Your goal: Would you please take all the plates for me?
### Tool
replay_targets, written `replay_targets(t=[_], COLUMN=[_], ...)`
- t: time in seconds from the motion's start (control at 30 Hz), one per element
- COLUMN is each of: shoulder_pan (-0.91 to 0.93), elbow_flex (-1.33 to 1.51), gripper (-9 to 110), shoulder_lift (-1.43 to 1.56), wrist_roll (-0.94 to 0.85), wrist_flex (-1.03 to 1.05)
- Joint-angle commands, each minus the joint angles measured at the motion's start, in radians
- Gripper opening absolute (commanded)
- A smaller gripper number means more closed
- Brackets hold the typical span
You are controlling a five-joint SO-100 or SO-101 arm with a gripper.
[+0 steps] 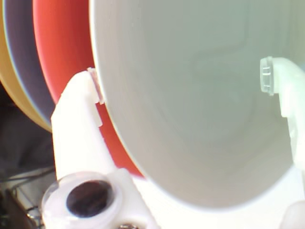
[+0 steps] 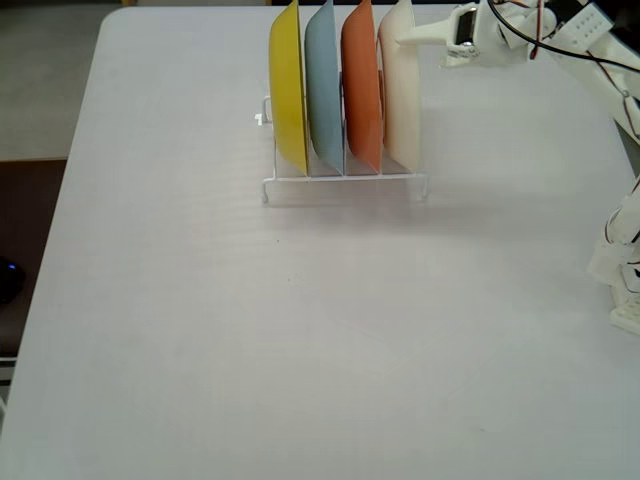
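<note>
Here we see four plates standing on edge, side by side, in a white wire rack (image 2: 345, 180) on the pale bench (image 2: 300, 330): in the fixed view, from left to right, the yellow plate (image 2: 288, 85), the light blue plate (image 2: 323, 85), the orange plate (image 2: 360, 85) and the cream-white plate (image 2: 400, 90). In the wrist view we find our claw (image 1: 183, 81) spread apart and straddling the upper rim of the cream-white plate, one finger (image 1: 78, 114) wedged between it and the orange plate, the other finger (image 1: 281, 86) over its hollow face, neither visibly pinching it.
</note>
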Motion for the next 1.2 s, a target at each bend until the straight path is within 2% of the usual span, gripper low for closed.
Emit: replay_targets(t=[0.0, 0.1, 0.27, 0.5, 0.73, 1.17], shoulder_pan=[0.008, 0.0, -0.029, -0.072, -0.132, -0.244], elbow_flex=[-0.15, -0.221, -0.261, -0.393, -0.723, -0.726], gripper=[34, 24, 0, -1, -1, -1], shoulder_lift=[-0.043, -0.092, -0.11, -0.061, -0.012, 0.275], wrist_roll=[-0.011, -0.014, -0.008, 0.064, 0.115, 0.298], wrist_flex=[-0.015, -0.015, -0.015, 0.044, 0.238, 0.307])
